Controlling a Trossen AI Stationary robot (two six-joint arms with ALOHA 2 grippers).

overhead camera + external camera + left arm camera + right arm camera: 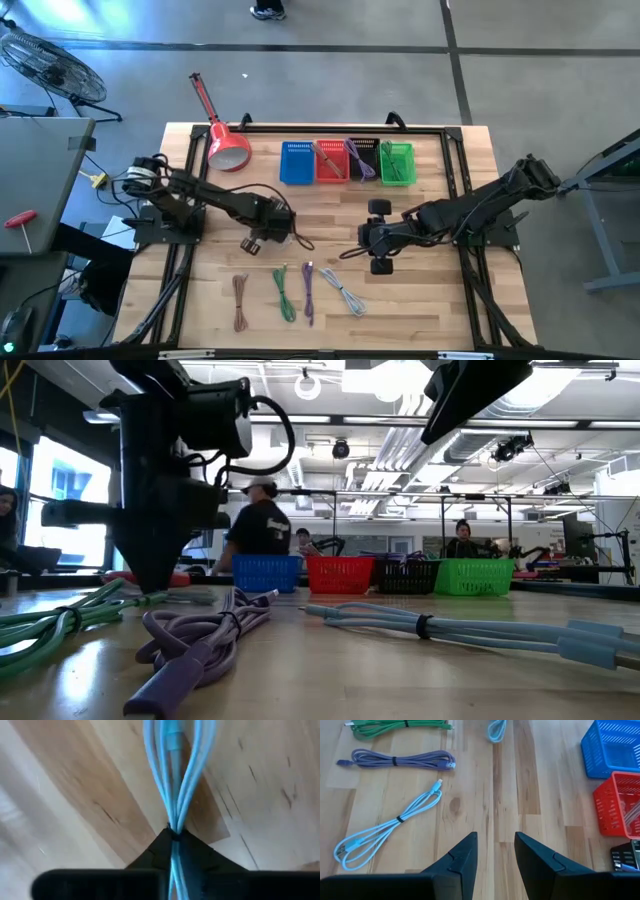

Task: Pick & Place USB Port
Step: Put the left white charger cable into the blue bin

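Left gripper [251, 243]: over the tabletop's [430, 300] middle-left, clamped on a light blue cable [172, 785] — in the left wrist view the strands run straight between its dark fingers [150, 857].
Held cable: its loop end [496, 729] shows in the right wrist view, at the top edge.
Right gripper [372, 240]: over the middle of the tabletop, right of the left gripper, fingers [460, 857] parted with nothing between them.
Cables lying flat: a brown cable [239, 299], a green cable [284, 292], a purple cable [308, 290] and a second light blue cable [345, 292] — set side by side along the front edge.
Baskets: blue [297, 162], red [331, 160], black [362, 157] and green [397, 163], in a row at the back edge.
Red lamp [224, 140]: left of the baskets.
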